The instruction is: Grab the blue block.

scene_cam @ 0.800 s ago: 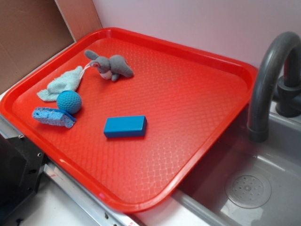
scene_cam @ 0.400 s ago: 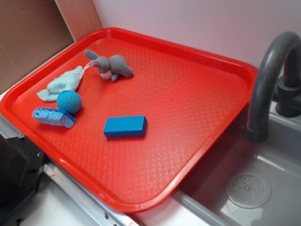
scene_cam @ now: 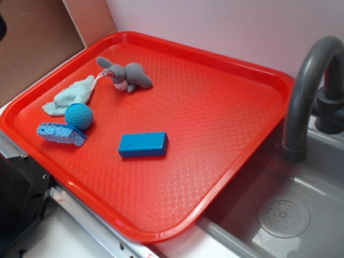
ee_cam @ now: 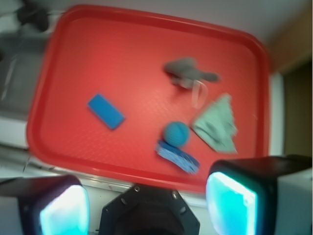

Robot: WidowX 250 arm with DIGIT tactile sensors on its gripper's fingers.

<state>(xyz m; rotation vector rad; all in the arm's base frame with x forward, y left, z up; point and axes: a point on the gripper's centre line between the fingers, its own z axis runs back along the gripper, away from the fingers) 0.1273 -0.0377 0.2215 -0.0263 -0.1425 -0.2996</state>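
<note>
The blue block (scene_cam: 143,144) is a smooth bright-blue brick lying flat near the middle of the red tray (scene_cam: 236,70). In the wrist view the blue block (ee_cam: 106,111) shows at the tray's left, far from my gripper (ee_cam: 146,205). The gripper hangs high above the tray's near edge, open, with nothing between its glowing cyan pads (ee_cam: 230,203). In the exterior view only a dark sliver shows at the top left edge; the gripper itself is out of that view.
On the tray's left lie a textured teal ball (scene_cam: 79,115), a porous blue sponge piece (scene_cam: 61,133), a pale green cloth (scene_cam: 72,94) and a grey plush animal (scene_cam: 128,75). A grey sink (scene_cam: 285,215) with a dark faucet (scene_cam: 306,80) sits to the right.
Nothing on the tray has moved. A dark sliver has appeared at the top left edge of the exterior view.
</note>
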